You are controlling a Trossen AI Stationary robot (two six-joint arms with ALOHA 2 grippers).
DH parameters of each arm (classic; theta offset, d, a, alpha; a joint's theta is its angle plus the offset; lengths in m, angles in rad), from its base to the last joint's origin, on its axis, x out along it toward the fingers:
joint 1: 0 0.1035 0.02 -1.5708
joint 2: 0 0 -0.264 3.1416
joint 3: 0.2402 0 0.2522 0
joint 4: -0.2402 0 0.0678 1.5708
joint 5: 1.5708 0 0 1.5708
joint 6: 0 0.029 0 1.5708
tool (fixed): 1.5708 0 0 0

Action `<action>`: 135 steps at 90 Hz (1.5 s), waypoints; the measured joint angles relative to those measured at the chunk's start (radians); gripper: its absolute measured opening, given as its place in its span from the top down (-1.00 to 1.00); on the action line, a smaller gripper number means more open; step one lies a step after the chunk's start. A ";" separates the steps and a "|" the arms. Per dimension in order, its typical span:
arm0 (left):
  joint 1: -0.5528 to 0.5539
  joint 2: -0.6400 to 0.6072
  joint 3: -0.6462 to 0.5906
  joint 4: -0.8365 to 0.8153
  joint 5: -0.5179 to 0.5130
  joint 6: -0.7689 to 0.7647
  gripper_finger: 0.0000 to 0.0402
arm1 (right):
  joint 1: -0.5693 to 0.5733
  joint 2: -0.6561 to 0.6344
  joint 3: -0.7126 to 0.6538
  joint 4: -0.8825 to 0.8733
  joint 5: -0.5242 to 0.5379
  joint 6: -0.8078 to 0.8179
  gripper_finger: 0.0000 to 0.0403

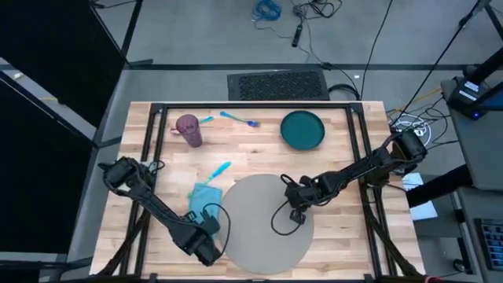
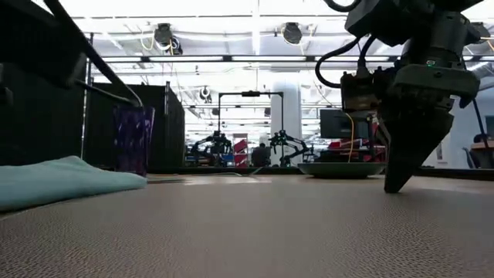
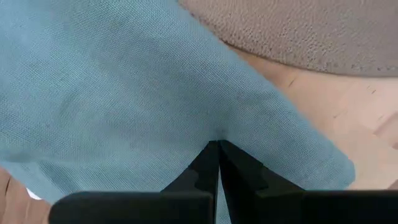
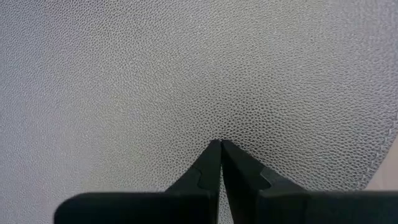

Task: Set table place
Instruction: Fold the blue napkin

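Nearest the front edge of the light butcher-block wooden table (image 1: 346,244), I have the left gripper (image 1: 206,236) down over the folded teal cloth napkin (image 1: 203,198). Its wrist view shows both dark fingers pressed tip to tip, clenched, with teal weave filling the frame beneath them; I cannot tell whether any cloth is actually pinched between the tips. The napkin lies just beside the left edge of the large flat round grey placemat (image 1: 263,236), touching or slightly overlapping it.

The right gripper (image 4: 221,144) hangs over the placemat's middle-right, fingers likewise clenched with nothing between them, tips at or just above the pebbled grey surface. The low view puts the tip very close to the mat; contact not confirmed.

My reading: the placemat is already laid at the near centre, and nothing stands on it yet. The step in hand looks like positioning the napkin beside it, the right arm perhaps steadying the mat.

Farther back, well apart from both grippers: a small teal utensil (image 1: 219,170), then the translucent purple cup (image 1: 189,130), a second blue utensil (image 1: 240,119) and the dark teal round plate (image 1: 302,130).

Next move, as I judge it: the right fingers must spread, travel to the far plate, take its rim, and bring it onto the mat's centre.
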 joint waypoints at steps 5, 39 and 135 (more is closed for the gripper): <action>0.007 0.000 0.000 0.004 -0.006 0.010 1.00 | 0.000 0.000 0.000 0.000 -0.001 0.003 1.00; 0.031 0.000 0.001 0.005 -0.036 0.044 1.00 | 0.000 0.000 0.000 0.000 -0.005 0.015 1.00; -0.008 -0.033 -0.051 -0.081 -0.092 0.008 1.00 | 0.003 -0.001 0.001 -0.005 -0.009 0.019 1.00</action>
